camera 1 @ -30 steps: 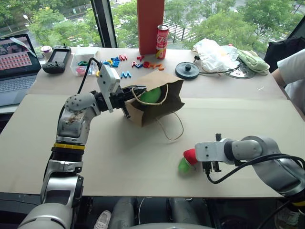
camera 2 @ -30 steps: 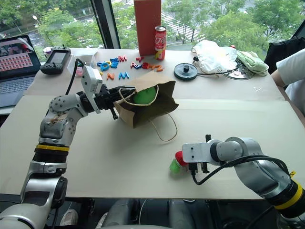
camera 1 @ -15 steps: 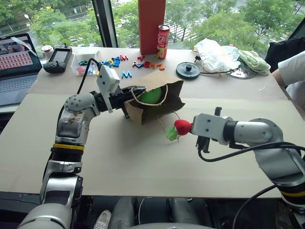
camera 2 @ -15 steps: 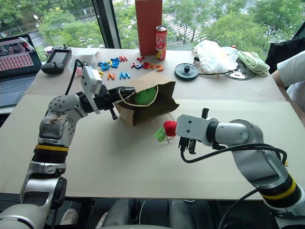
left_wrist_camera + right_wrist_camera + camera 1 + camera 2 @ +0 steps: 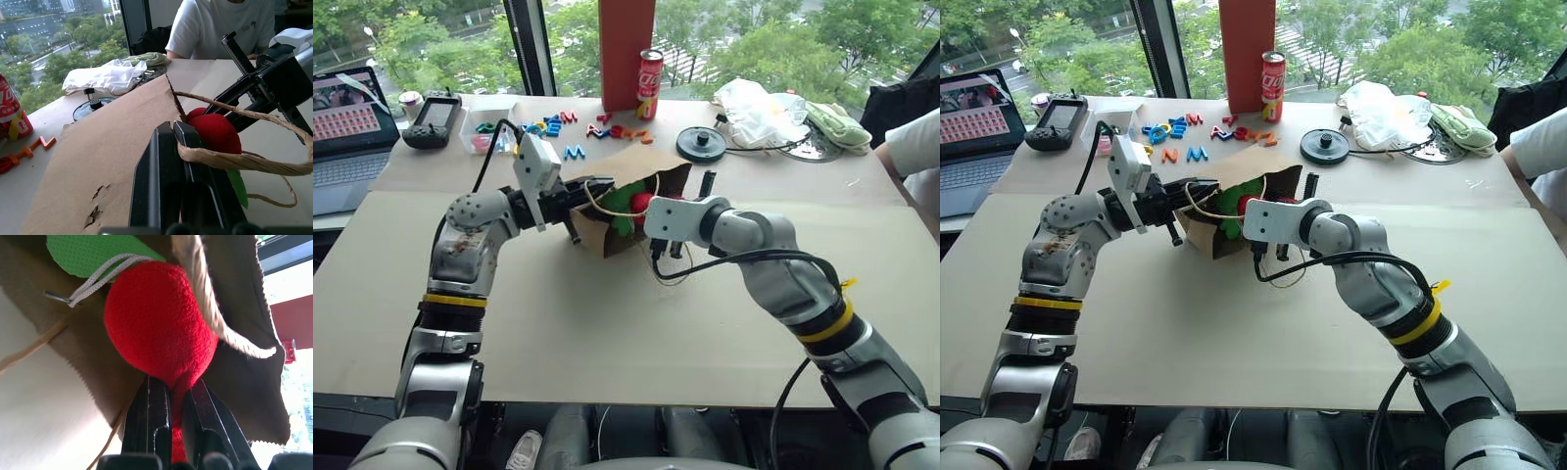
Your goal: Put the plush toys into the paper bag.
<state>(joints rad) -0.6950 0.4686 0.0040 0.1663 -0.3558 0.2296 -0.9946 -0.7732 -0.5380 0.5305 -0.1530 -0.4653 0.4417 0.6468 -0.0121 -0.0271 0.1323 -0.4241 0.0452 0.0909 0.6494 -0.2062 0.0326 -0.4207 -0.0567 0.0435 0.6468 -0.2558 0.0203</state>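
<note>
With the left tool [image 5: 590, 188] pinching the paper bag [image 5: 671, 186] mouth open, the right tool [image 5: 172, 396], clamping the red chili toy [image 5: 156, 328] at that mouth, is probably risking snagging the string handle [image 5: 230, 159].

Fuzzy red plush toy [image 5: 156, 328], matt brown paper bag [image 5: 98, 147]

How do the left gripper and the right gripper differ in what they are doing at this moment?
The left gripper is shut on the rim of the paper bag, by a string handle; the right gripper is shut on the red chili toy. The left gripper holds the bag's mouth up, while the right gripper brings its toy to that mouth. Both are shut and meet at the bag's opening.
</note>
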